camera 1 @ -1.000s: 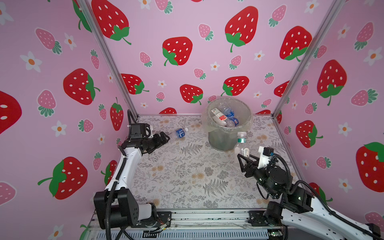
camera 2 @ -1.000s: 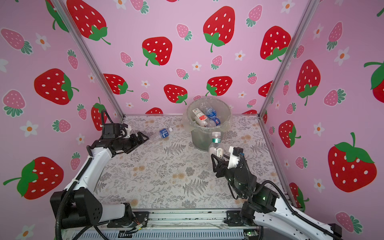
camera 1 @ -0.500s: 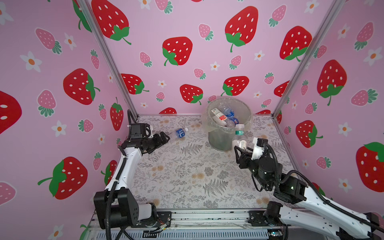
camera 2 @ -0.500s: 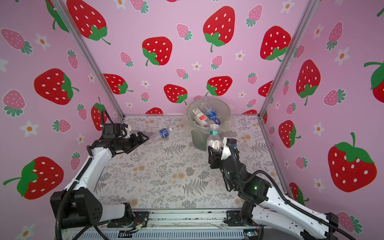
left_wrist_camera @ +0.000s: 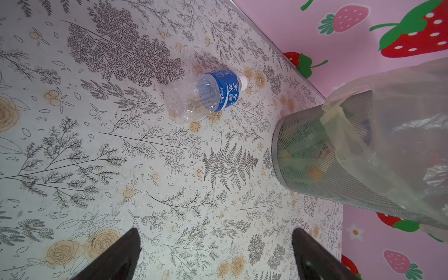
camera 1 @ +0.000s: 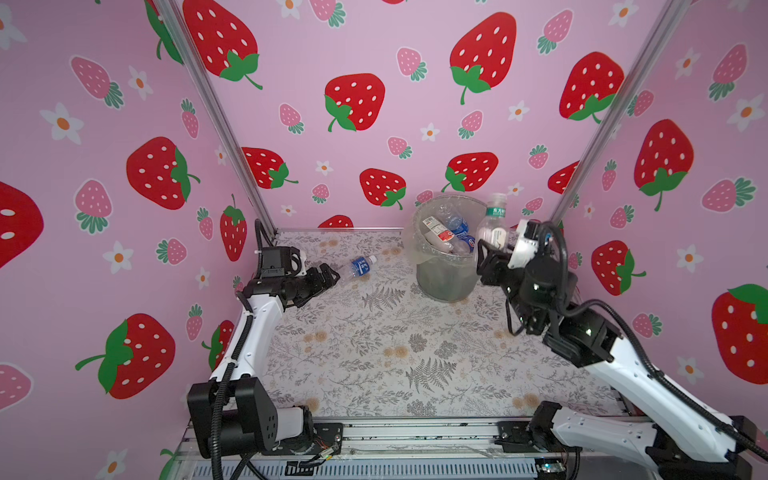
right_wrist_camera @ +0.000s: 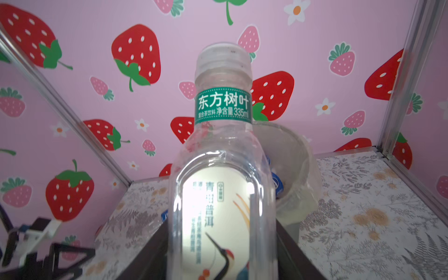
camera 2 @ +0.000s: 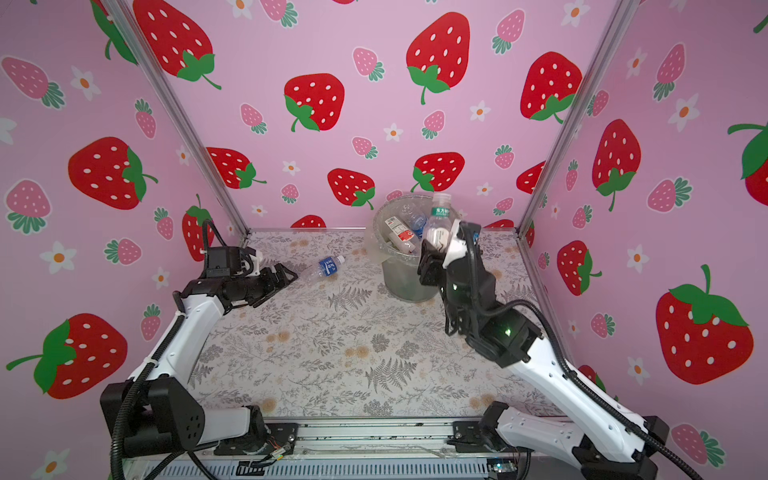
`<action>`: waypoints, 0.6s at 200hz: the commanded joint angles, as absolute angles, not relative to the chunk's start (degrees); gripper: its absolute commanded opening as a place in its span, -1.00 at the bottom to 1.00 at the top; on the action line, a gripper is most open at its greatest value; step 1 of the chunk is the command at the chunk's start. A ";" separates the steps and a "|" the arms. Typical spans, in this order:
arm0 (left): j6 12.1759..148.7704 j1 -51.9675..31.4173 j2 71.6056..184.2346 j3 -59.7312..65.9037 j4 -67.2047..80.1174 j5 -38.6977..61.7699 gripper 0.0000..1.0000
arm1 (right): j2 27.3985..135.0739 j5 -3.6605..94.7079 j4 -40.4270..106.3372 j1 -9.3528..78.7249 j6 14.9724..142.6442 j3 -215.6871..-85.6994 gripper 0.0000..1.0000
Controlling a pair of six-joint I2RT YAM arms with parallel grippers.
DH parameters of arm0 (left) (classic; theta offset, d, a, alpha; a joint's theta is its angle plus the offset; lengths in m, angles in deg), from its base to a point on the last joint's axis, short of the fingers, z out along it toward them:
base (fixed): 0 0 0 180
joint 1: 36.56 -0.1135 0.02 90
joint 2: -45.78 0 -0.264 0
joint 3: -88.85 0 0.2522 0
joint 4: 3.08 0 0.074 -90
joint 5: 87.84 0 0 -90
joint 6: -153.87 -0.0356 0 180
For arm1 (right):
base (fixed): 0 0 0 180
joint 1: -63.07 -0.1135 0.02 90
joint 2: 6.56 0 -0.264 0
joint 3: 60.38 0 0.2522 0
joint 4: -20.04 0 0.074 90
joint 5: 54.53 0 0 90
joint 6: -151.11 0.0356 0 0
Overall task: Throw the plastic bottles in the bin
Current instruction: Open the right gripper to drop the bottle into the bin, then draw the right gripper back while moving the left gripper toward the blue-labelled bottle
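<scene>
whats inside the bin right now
The bin holds a pile of clear bottles, with a red-and-white-labelled bottle and a blue-labelled bottle on top. They and the bag hide whatever lies deeper.

You see the right gripper [camera 1: 487,254] raised at the right rim of the bin [camera 1: 444,278], right of centre in the frame. It has a clear green-banded bottle [camera 1: 492,226] upright between its jaws, cap topmost. Several bottles [camera 1: 446,230] lie inside the bin. At centre left, the left gripper [camera 1: 330,275] sits low over the floral table [camera 1: 374,353], jaws apart, just beside 1 blue-labelled bottle [camera 1: 360,266] lying on its side.
</scene>
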State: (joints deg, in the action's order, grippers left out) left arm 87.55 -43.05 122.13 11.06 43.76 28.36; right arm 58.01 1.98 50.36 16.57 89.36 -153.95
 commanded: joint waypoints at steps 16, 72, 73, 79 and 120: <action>87.07 -43.15 122.19 9.05 44.62 29.55 0.98 | 72.04 17.31 63.21 26.41 87.48 -170.40 0.99; 87.00 -43.13 122.07 8.97 44.73 29.79 0.98 | 61.18 24.32 54.14 26.94 89.22 -155.55 0.99; 86.99 -43.15 122.07 8.94 44.71 29.77 0.98 | 60.88 24.32 54.04 26.94 89.27 -155.18 0.99; 86.98 -43.16 122.07 8.92 44.70 29.76 0.98 | 59.33 24.19 53.34 26.95 89.44 -153.49 0.99; 87.08 -43.16 122.42 8.99 44.70 29.88 0.98 | 51.36 24.34 53.90 26.95 90.94 -144.68 0.99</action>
State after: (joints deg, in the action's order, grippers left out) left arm 87.53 -43.05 122.13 11.06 43.98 28.78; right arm 54.91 23.00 55.59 26.78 89.80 -148.49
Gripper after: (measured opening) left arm 0.990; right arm 0.994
